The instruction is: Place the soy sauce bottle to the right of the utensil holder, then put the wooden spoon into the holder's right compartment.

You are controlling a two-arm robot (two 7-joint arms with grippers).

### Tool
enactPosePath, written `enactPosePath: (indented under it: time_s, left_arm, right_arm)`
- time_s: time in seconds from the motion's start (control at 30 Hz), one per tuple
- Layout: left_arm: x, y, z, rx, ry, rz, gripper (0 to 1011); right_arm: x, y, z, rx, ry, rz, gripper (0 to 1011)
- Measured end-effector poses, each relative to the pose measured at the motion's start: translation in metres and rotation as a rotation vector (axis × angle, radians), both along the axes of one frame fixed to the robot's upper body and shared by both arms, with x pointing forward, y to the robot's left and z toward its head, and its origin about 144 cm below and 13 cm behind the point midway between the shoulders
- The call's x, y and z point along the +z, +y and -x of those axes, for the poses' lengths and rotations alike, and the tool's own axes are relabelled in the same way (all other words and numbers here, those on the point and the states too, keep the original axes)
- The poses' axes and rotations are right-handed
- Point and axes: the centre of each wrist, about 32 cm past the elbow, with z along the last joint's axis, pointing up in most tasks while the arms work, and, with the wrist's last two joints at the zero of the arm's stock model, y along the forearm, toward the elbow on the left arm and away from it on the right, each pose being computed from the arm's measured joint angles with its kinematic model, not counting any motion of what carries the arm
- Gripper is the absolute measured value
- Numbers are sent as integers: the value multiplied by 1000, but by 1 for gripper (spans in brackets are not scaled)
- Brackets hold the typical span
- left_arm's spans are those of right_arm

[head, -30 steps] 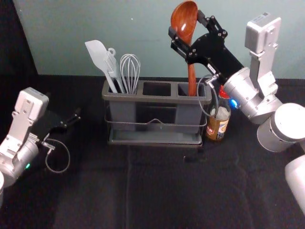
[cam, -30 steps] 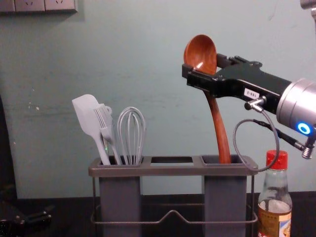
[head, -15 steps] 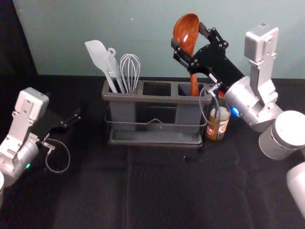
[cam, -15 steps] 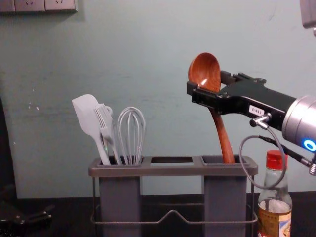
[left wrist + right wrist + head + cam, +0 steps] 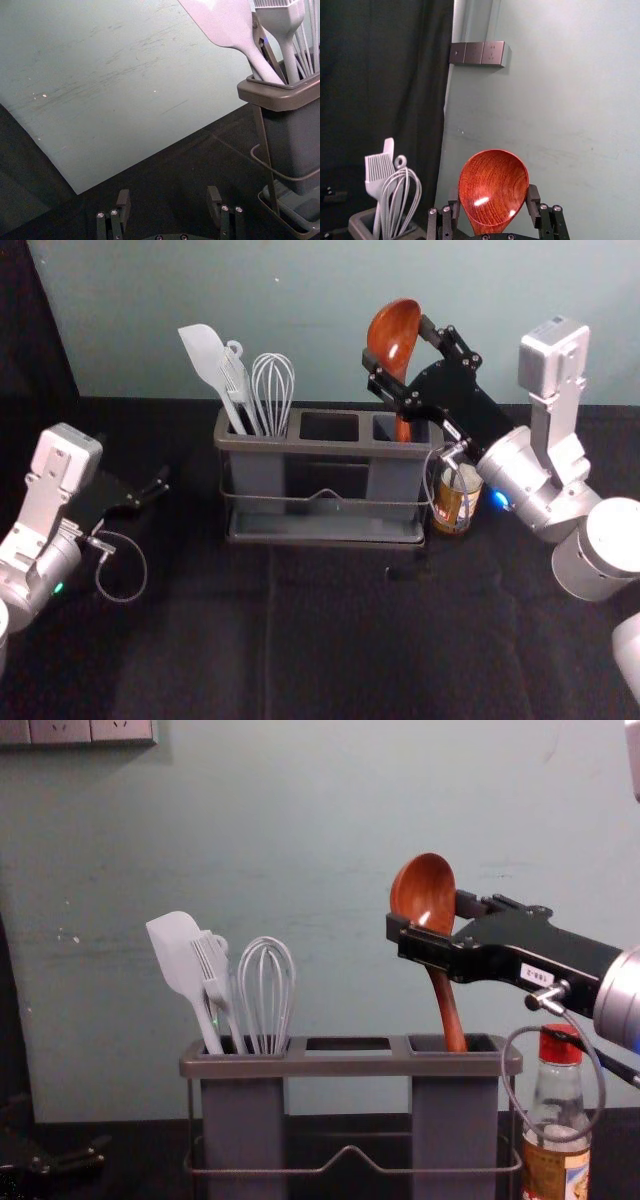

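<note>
With black right end effector (image 5: pixel 493 195) parted bowl-wide, gripping the reddish-brown wooden spoon (image 5: pixel 422 890), lower gently into the right compartment (image 5: pixel 456 1110) of the grey plastic utensil holder (image 5: pixel 347 1065) (handle already inside), clear of red-capped glass soy sauce bottle (image 5: pixel 556 1095) just beside. Leave black left end effector (image 5: pixel 169 196) spread, empty, aside.

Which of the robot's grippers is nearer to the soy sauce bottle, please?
Right: the right gripper holds the wooden spoon above and left of the bottle; the left gripper is left of the holder.
</note>
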Motion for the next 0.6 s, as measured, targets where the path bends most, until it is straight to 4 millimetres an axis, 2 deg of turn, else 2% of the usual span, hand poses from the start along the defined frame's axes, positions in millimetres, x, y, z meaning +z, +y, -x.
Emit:
enactPosePath:
  time_s: [0.6]
  left_arm:
    - [0,0,0,0,0,0,1005]
  right_arm:
    - [-5,-10,22,7,23,-2,815]
